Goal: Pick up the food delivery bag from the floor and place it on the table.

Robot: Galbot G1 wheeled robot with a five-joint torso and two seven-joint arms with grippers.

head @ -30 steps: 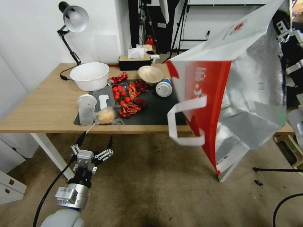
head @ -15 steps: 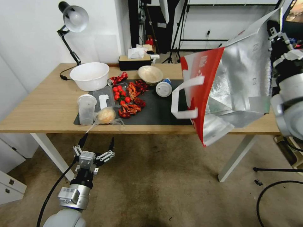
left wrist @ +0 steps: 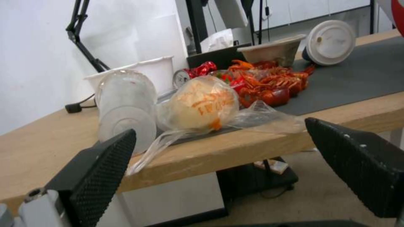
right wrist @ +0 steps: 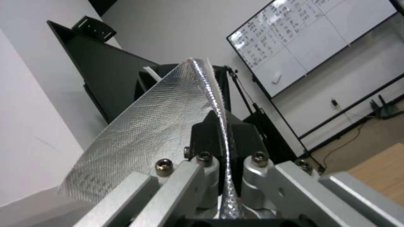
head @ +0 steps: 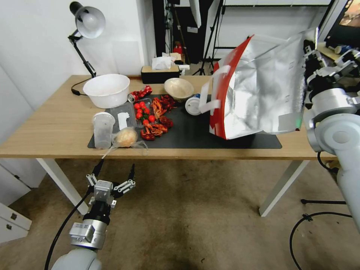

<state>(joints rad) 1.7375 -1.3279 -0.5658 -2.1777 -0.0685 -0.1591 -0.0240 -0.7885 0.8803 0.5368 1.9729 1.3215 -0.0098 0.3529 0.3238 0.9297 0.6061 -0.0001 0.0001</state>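
Observation:
The food delivery bag (head: 258,90) hangs tilted over the right part of the table (head: 48,123), with its silver foil lining facing me and its red side and a white strap handle to the left. Its lowest red corner is down at the dark grey mat (head: 191,131). My right gripper (head: 309,56) is shut on the bag's upper right edge. In the right wrist view the gripper (right wrist: 223,135) pinches the foil rim of the bag (right wrist: 156,132). My left gripper (head: 112,176) hangs open, at about the height of the table top, in front of the table's edge; its black fingers (left wrist: 101,170) stand wide apart.
On the mat's left half lie red crayfish (head: 155,123), tomatoes (head: 144,112), a clear cup (head: 102,129), a bun in a plastic bag (head: 125,138) and a tipped cup (head: 194,105). Behind stand a white bowl (head: 107,90), a beige bowl (head: 179,89) and a desk lamp (head: 88,22).
My right gripper has carried the bag away from me and to the left, from in front of the table's edge to over the mat. The left arm has hardly moved.

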